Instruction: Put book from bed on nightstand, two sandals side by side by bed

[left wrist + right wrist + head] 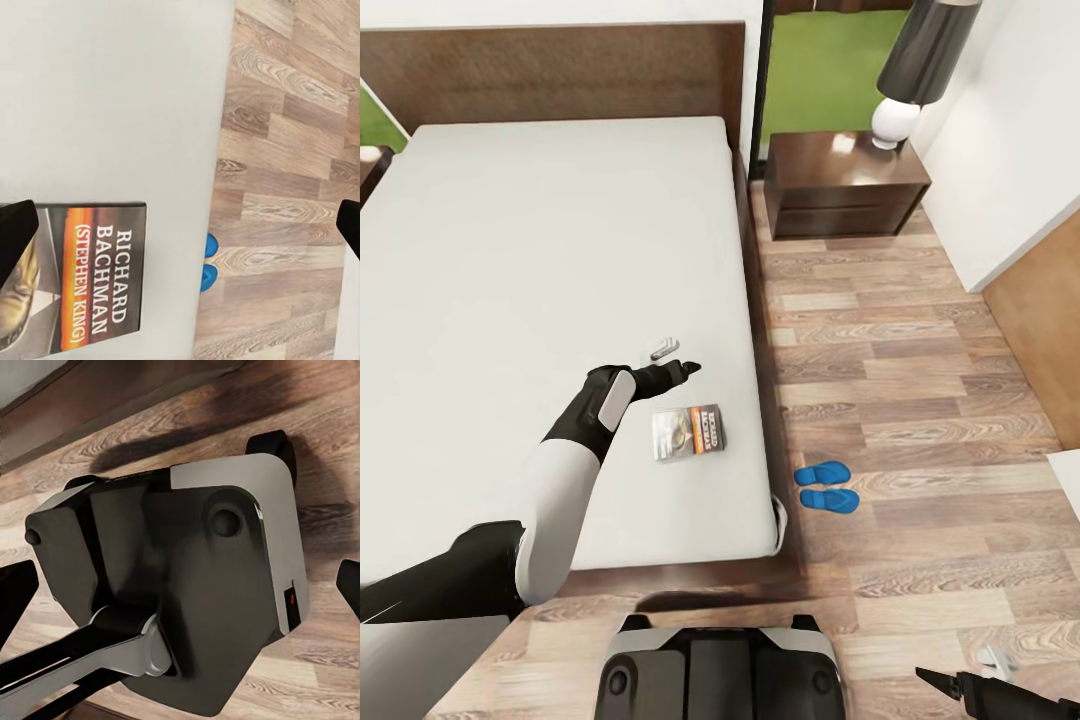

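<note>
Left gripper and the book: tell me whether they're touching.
Apart. In the head view, the left gripper hangs over the mattress with a strip of white sheet showing between it and the book, which lies flat on the bed.

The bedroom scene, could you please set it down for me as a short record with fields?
book: lying flat on the white mattress near the bed's foot-side corner
bed: white mattress, dark brown frame and headboard
sandals: two blue flip-flops side by side on the wood floor beside the bed
nightstand: by the headboard, lamp on top
left gripper: open, above the mattress just beyond the book, holding nothing
right gripper: open, low at the robot's right side, above the floor
task state: book not yet moved
</note>
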{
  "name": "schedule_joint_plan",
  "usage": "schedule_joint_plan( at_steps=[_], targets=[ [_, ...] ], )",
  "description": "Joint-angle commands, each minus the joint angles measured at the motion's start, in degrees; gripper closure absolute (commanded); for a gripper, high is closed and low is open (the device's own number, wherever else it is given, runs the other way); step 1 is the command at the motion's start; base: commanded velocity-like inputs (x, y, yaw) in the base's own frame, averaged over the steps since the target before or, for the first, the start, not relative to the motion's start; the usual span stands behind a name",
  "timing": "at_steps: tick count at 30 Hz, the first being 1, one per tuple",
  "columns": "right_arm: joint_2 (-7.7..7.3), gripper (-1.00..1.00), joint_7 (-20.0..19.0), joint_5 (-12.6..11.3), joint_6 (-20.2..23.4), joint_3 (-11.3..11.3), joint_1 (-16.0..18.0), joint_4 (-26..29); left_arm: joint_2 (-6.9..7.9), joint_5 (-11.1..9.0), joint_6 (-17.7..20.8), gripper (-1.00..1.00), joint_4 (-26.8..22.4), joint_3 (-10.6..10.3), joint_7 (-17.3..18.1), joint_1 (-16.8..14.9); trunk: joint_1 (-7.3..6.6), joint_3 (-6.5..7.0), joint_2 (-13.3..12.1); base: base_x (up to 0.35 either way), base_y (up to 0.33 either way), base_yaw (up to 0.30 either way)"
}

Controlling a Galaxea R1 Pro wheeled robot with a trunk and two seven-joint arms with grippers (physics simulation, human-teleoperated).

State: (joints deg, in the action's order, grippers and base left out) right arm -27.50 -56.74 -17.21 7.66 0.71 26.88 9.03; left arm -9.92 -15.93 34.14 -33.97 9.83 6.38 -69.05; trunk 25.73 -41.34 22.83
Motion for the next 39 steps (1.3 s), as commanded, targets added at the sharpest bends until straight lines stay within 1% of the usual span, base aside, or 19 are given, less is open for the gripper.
schedule_joint_plan(
  at_steps=[1,9,15,34,37,39],
  targets=[
    [-0.02,-1.00,-0.2,-0.3,0.6,0.1,0.0,0.0,-0.08,0.0,0.4,-1.00,0.0,0.4,0.2,0.0,0.05,-0.07,0.1,0.132,0.000,0.000],
    [-0.01,-1.00,-0.2,-0.3,0.6,0.0,0.0,0.0,-0.08,0.0,0.3,-1.00,0.0,0.4,0.2,0.0,0.05,-0.07,0.1,0.029,0.000,0.000],
    [-0.03,-1.00,-0.2,-0.3,0.6,0.0,0.0,0.0,-0.08,0.0,-0.4,-1.00,0.0,0.4,0.1,0.1,1.37,-1.14,2.5,0.002,0.000,0.000],
    [-0.02,-1.00,-0.2,-0.3,0.6,0.0,0.0,0.0,-0.08,0.0,-0.5,-1.00,0.0,0.4,0.1,0.1,5.54,-4.55,10.1,0.000,0.000,0.000],
    [-0.01,-1.00,-0.2,-0.3,0.6,0.0,0.0,0.0,-0.08,0.0,-1.6,-1.00,0.0,0.4,0.1,0.1,6.20,-5.09,11.3,0.000,0.000,0.000],
    [-0.02,-1.00,-0.2,-0.3,0.6,0.0,0.0,0.0,-0.08,0.0,-3.4,-1.00,0.1,0.4,0.0,0.1,6.64,-5.45,12.1,0.000,0.000,0.000]
  ],
)
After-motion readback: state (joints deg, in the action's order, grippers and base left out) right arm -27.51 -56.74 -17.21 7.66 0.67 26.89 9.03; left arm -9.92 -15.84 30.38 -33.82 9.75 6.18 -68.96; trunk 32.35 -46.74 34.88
